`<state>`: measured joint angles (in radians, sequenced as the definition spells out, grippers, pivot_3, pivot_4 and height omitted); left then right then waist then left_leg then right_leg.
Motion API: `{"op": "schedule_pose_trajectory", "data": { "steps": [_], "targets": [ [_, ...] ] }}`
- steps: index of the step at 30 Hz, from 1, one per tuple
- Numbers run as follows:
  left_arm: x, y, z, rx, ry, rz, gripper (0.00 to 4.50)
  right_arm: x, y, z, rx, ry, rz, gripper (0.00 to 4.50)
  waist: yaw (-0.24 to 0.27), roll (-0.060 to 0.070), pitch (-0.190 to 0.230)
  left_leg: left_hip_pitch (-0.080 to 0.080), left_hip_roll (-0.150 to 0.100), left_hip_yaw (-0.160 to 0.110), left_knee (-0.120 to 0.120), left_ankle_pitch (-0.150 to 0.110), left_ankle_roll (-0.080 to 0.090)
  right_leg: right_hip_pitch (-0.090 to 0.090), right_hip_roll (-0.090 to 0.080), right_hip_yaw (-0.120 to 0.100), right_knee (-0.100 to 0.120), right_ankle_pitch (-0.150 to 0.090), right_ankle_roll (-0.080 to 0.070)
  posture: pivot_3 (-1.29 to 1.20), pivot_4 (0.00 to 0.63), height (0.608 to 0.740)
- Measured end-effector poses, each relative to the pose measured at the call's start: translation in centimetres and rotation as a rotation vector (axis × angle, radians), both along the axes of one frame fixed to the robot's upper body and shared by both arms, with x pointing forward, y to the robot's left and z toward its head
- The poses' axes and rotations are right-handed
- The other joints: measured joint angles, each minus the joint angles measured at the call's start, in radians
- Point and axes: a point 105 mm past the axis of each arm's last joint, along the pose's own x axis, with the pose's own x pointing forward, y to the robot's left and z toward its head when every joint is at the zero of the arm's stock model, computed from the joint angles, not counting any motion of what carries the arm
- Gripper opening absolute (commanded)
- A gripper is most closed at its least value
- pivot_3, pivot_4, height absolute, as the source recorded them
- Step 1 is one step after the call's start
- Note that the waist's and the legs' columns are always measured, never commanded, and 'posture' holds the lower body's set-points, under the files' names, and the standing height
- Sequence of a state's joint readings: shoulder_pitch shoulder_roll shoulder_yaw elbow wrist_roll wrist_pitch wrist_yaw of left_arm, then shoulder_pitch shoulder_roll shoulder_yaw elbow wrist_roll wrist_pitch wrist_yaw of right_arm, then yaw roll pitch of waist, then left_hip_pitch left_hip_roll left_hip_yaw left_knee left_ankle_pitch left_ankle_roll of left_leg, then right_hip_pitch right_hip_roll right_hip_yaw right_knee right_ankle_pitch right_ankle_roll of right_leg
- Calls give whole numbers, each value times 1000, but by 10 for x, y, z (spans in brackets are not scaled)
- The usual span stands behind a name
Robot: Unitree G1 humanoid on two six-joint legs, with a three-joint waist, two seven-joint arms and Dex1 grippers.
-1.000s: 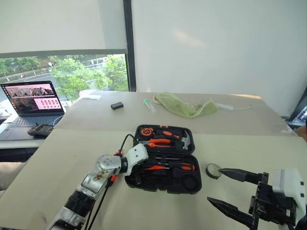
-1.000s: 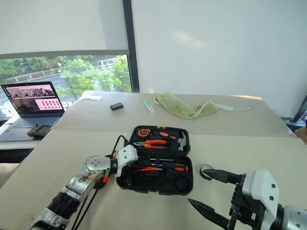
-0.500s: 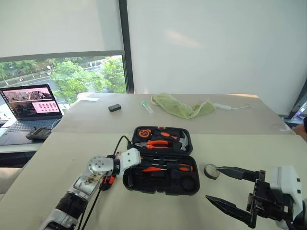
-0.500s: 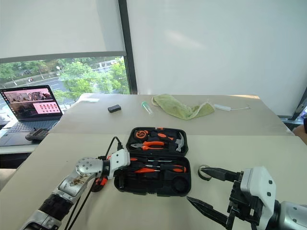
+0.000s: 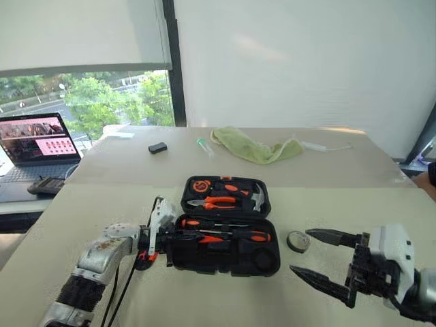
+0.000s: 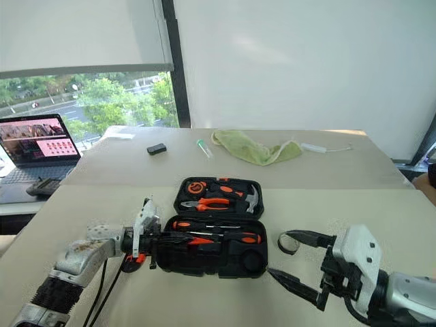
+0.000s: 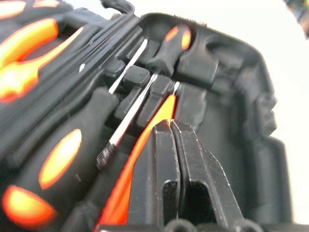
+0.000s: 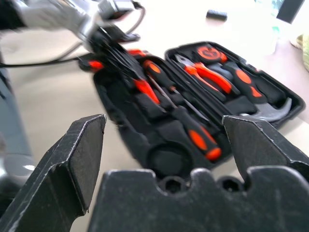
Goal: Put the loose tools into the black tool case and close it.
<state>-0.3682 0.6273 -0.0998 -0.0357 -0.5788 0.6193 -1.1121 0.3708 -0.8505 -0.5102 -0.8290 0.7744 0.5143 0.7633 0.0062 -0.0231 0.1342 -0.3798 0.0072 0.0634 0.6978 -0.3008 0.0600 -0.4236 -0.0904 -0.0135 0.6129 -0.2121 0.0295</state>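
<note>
The black tool case (image 5: 267, 267) lies open mid-table. Its front half holds two black-and-orange screwdrivers (image 5: 253, 236) and a slim orange tool (image 5: 210, 239); pliers, a hammer and a tape measure fill the back half. My left gripper (image 5: 182, 235) is shut and reaches in over the case's left edge. In the left wrist view its closed fingertips (image 7: 169, 126) sit right over the slim orange tool (image 7: 144, 145); I cannot tell whether they touch. The tape roll (image 5: 298, 241) lies on the table right of the case. My right gripper (image 5: 300, 253) is open beside it, upper fingertip close to the roll.
A laptop (image 5: 37, 139) and a black device (image 5: 43, 184) sit at the far left. A small black box (image 5: 158, 147), a clear tube (image 5: 202, 145), a green cloth (image 5: 255, 148) and a white cable (image 5: 327, 146) lie along the back of the table.
My left gripper has rolled and now reaches in over the tools in the case. My right gripper has stayed about where it was beside the tape roll. The camera has shifted.
</note>
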Motion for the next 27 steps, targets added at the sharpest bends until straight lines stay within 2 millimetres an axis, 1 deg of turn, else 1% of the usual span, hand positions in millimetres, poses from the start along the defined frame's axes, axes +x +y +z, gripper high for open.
{"op": "schedule_pose_trajectory", "data": {
  "steps": [1,2,3,4,6,8,9,10,13,14,15,16,18,19,21,23,25,27],
  "targets": [
    [0,-1,10,-39,-4,11,90,4,-3,-1,-7,0,-18,4500,3,0,0,-3,-1,0,1,0,0,-2,0,0,0,1,1,0,150,740],
    [-2,-3,25,-87,-28,10,90,10,-5,-3,-10,5,-37,4500,5,-1,1,-4,-1,0,2,0,0,-2,-1,0,-1,2,2,0,150,740],
    [-6,-3,35,-88,-61,-1,325,14,-5,-3,-5,5,-44,4500,7,-1,1,-4,-2,0,2,0,1,-2,-2,0,-2,2,2,0,150,740],
    [-10,-3,40,-80,-78,-18,325,18,-5,-3,-3,3,-48,4500,6,-1,1,-4,-3,0,2,0,1,-2,-2,0,-2,2,2,0,150,740],
    [-15,-1,45,-93,-75,-11,1040,23,-5,-7,-16,25,-45,4500,6,0,1,-4,-6,0,1,-1,1,-1,-4,0,-3,1,3,0,150,740],
    [-17,3,49,-112,-77,18,1699,26,-7,-17,-85,71,-41,4500,8,-1,3,-5,-7,-1,1,-2,3,-2,-4,-1,-4,0,3,0,150,740],
    [-22,5,49,-103,-91,22,1933,28,-8,-23,-134,98,-49,4500,7,-1,3,-5,-7,-1,1,-2,3,-2,-5,-1,-4,0,3,0,150,740],
    [-28,7,49,-88,-100,19,2441,31,-12,-28,-180,119,-66,4500,6,-1,4,-5,-7,-1,1,-2,3,-2,-5,0,-4,0,3,0,150,740],
    [-47,11,54,-67,-121,-14,3542,42,-23,-40,-248,186,-104,4500,5,-2,5,-5,-7,-1,1,-2,3,-2,-6,-1,-4,0,2,0,150,740],
    [-48,15,56,-56,-129,4,3879,46,-24,-41,-246,195,-106,4500,5,-1,5,-4,-7,-1,1,-2,3,-1,-6,-1,-3,0,2,0,150,740],
    [-47,20,56,-42,-137,38,4337,48,-24,-41,-242,196,-103,4500,6,-1,6,-4,-7,-1,1,-2,3,-1,-6,-1,-3,0,2,0,150,740],
    [-41,31,53,0,-160,128,4478,50,-22,-41,-234,200,-92,4500,7,0,6,-3,-7,-1,0,-2,3,-1,-5,-1,-2,0,2,0,150,740],
    [-32,45,45,70,-177,267,4478,50,-20,-41,-218,194,-62,4500,12,0,6,-3,-7,-3,0,-1,3,0,-4,-2,-2,0,2,0,150,740],
    [-27,53,39,126,-186,349,4478,48,-14,-38,-188,168,-18,4500,13,0,6,-3,-7,-3,0,-2,3,0,-4,-2,-2,0,2,0,150,740],
    [-21,68,26,232,-172,503,4478,37,5,-26,-84,94,124,4500,12,-1,7,-3,-7,-3,0,-2,3,0,-3,-2,-3,0,2,0,150,740],
    [-19,81,12,334,-120,648,4478,17,24,-8,-3,15,300,4500,13,0,7,-3,-7,-4,0,-2,3,0,-4,-1,-2,1,4,0,150,740],
    [-23,86,-1,416,-58,722,4478,7,30,3,15,-27,378,4500,12,-2,7,-3,-7,-4,1,-2,4,1,-5,-2,-3,2,5,0,150,740],
    [-25,87,-11,442,-8,768,4478,4,31,6,23,-33,402,4500,12,-4,7,-3,-7,-4,1,-2,4,2,-7,-1,-3,3,5,0,150,740]
  ]
}}
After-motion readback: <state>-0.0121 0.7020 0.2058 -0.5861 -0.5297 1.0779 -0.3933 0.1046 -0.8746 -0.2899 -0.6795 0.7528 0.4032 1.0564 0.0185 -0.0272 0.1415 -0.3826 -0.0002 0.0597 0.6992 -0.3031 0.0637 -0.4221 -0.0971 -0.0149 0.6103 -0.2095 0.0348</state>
